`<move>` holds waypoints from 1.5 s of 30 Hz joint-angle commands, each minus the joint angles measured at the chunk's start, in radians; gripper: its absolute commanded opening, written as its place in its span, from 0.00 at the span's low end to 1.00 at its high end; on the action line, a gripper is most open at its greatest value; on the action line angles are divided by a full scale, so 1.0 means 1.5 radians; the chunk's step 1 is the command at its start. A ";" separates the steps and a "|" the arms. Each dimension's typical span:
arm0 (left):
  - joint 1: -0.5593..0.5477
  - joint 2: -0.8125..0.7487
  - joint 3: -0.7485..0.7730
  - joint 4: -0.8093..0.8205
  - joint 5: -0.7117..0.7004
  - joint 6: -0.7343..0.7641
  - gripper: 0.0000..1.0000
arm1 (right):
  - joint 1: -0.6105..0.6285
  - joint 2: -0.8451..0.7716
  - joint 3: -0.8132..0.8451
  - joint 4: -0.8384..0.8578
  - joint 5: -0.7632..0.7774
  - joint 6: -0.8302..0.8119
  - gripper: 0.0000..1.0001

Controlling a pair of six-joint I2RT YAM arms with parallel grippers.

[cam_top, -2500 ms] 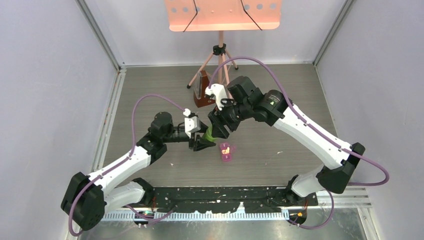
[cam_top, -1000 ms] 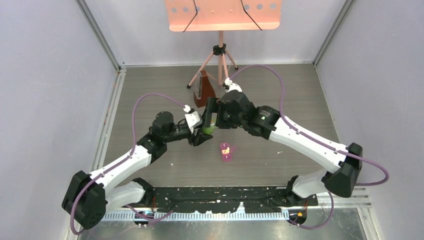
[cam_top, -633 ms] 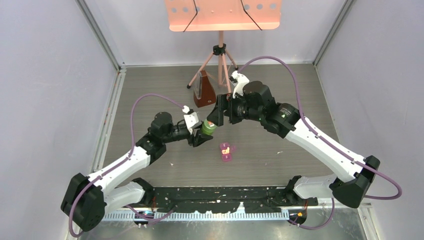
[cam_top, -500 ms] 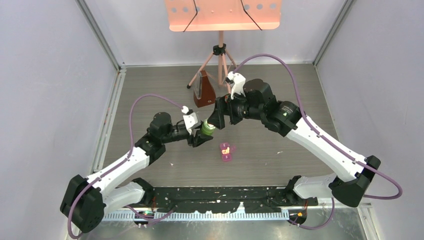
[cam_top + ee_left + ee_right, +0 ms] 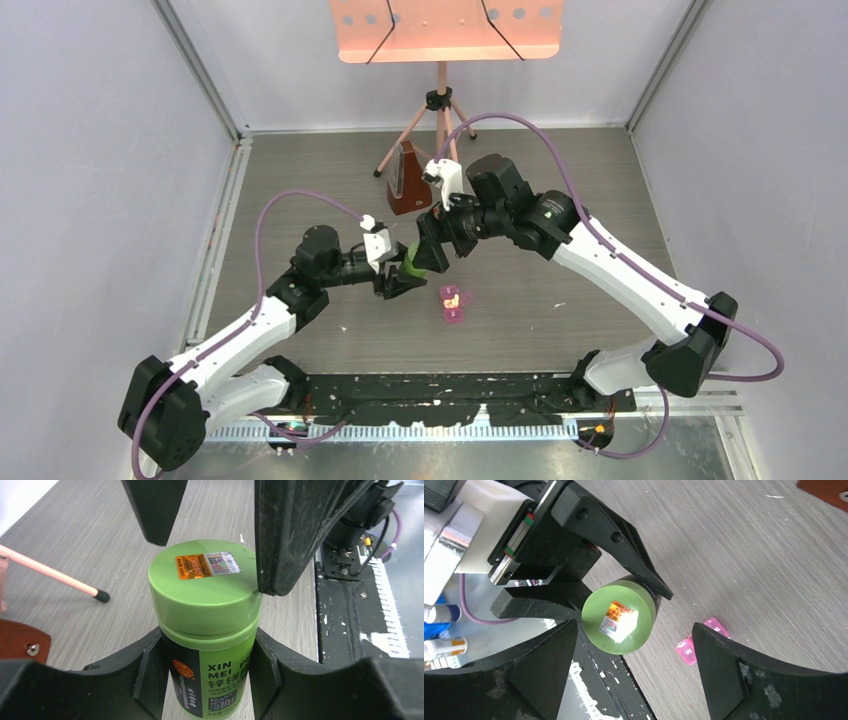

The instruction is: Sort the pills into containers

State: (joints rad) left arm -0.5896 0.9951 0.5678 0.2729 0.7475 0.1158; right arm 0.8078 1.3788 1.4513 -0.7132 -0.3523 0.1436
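Note:
My left gripper (image 5: 403, 277) is shut on the body of a green cylindrical bottle (image 5: 413, 262) with its green cap on, holding it tilted just above the table; the left wrist view (image 5: 205, 650) shows both pads pressed on the bottle (image 5: 205, 590). My right gripper (image 5: 432, 250) is open, its fingers spread to either side of the cap; in the right wrist view (image 5: 634, 625) the cap (image 5: 619, 615) lies between them. The pink pill box (image 5: 453, 302) lies on the table just right of the bottle, with orange-yellow pills (image 5: 452, 297) in one open compartment. The box (image 5: 696, 645) is partly hidden behind my right finger.
A brown wedge-shaped object (image 5: 408, 185) and a pink tripod (image 5: 440, 110) carrying an orange panel stand behind the grippers. A black base plate (image 5: 450, 395) runs along the near edge. White specks (image 5: 558, 305) lie right of the box.
The right arm swung and turned around the bottle's top, then came back with its open fingers astride the cap. The left gripper kept hold of the bottle, shifting only slightly.

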 commanded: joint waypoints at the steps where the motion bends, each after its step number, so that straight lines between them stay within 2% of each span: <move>1: 0.000 -0.016 0.021 0.005 0.071 0.008 0.00 | 0.000 0.007 0.033 -0.012 -0.063 -0.059 0.91; 5: 0.001 -0.011 0.044 -0.060 0.096 0.043 0.00 | 0.000 0.009 0.042 -0.033 -0.061 -0.087 0.89; 8: 0.000 -0.008 0.062 -0.102 0.101 0.070 0.00 | 0.004 0.011 0.053 -0.064 -0.108 -0.132 0.87; 14: 0.001 0.001 0.089 -0.148 0.111 0.097 0.00 | 0.012 0.029 0.077 -0.111 -0.116 -0.198 0.85; 16: 0.002 0.006 0.095 -0.159 0.114 0.102 0.00 | 0.024 0.037 0.085 -0.117 -0.097 -0.202 0.84; 20: 0.001 0.011 0.103 -0.171 0.116 0.106 0.00 | 0.032 0.047 0.087 -0.102 -0.046 -0.178 0.74; 26: 0.002 0.011 0.107 -0.180 0.107 0.112 0.00 | 0.038 0.041 0.076 -0.053 -0.016 -0.108 0.28; 28: 0.002 0.010 0.106 -0.179 0.091 0.111 0.00 | 0.039 0.037 0.070 -0.042 -0.001 -0.072 0.16; 30: 0.003 0.010 0.106 -0.176 0.061 0.110 0.00 | 0.043 0.034 0.061 -0.025 0.023 -0.026 0.08; 34: 0.003 0.011 0.100 -0.158 -0.011 0.103 0.00 | 0.057 0.029 0.039 -0.021 0.149 0.107 0.06; 37: 0.002 0.012 0.094 -0.141 -0.055 0.102 0.00 | 0.061 0.023 0.010 -0.022 0.271 0.265 0.05; 39: 0.002 0.015 0.092 -0.132 -0.070 0.098 0.00 | 0.065 0.018 -0.015 -0.010 0.318 0.347 0.05; 42: 0.003 0.021 0.094 -0.136 -0.079 0.100 0.00 | 0.068 0.017 -0.042 0.038 0.327 0.432 0.06; 44: 0.003 0.021 0.093 -0.142 -0.079 0.104 0.00 | 0.068 0.021 -0.045 0.070 0.300 0.442 0.19; 45: 0.002 0.019 0.092 -0.147 -0.079 0.107 0.00 | 0.068 0.023 -0.044 0.078 0.281 0.440 0.36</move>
State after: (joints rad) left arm -0.5869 1.0405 0.6842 -0.0044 0.6491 0.2699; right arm 0.9146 1.4189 1.4059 -0.6724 -0.0170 0.6575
